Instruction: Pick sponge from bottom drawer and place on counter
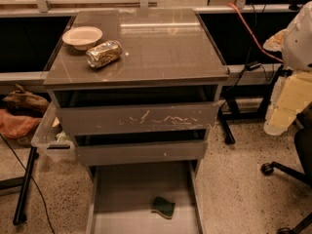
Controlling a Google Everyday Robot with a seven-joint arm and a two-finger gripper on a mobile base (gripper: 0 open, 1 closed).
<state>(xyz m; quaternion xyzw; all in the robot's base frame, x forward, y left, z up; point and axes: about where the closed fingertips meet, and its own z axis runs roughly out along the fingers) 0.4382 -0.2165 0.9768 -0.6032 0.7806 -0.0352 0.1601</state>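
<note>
Your sponge is lying green side up on the floor of the bottom drawer, which is pulled all the way out, a bit right of the middle and towards the front. Above it the two upper drawers are cracked open, and the counter on top has a crushed can just beside a pale bowl at its far left corner. Your gripper is only partly in the shot, but it's open and hasn't got anything. All I see is its white casing and yellowish fingers at the right edge, and the sponge is well below and left of that.
</note>
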